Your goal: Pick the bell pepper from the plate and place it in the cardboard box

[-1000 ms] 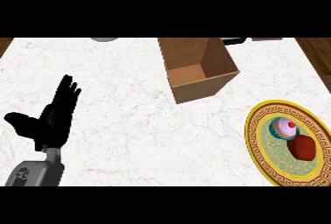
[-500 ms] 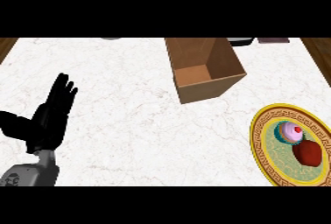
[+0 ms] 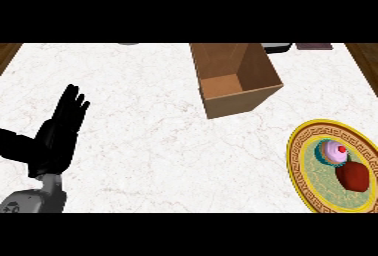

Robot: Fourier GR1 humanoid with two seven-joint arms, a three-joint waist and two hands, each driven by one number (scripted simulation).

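Note:
A dark red bell pepper (image 3: 354, 176) lies on a round plate (image 3: 304, 171) with a yellow patterned rim at the right edge of the counter. A pink-frosted cupcake (image 3: 331, 151) sits on the same plate just behind the pepper. An open cardboard box (image 3: 235, 78) stands at the back centre, its inside empty. My left hand (image 3: 54, 138) rests open at the lower left, fingers straight and pointing up, far from both plate and box. My right hand shows nowhere.
The counter is white marble (image 3: 148, 150). Dark objects (image 3: 314, 46) peek in at the far back edge right of the box. A wooden strip (image 3: 369, 55) borders the counter on the right.
The view has shifted, so the box and plate sit slightly lower and further right. My left hand keeps its open resting pose.

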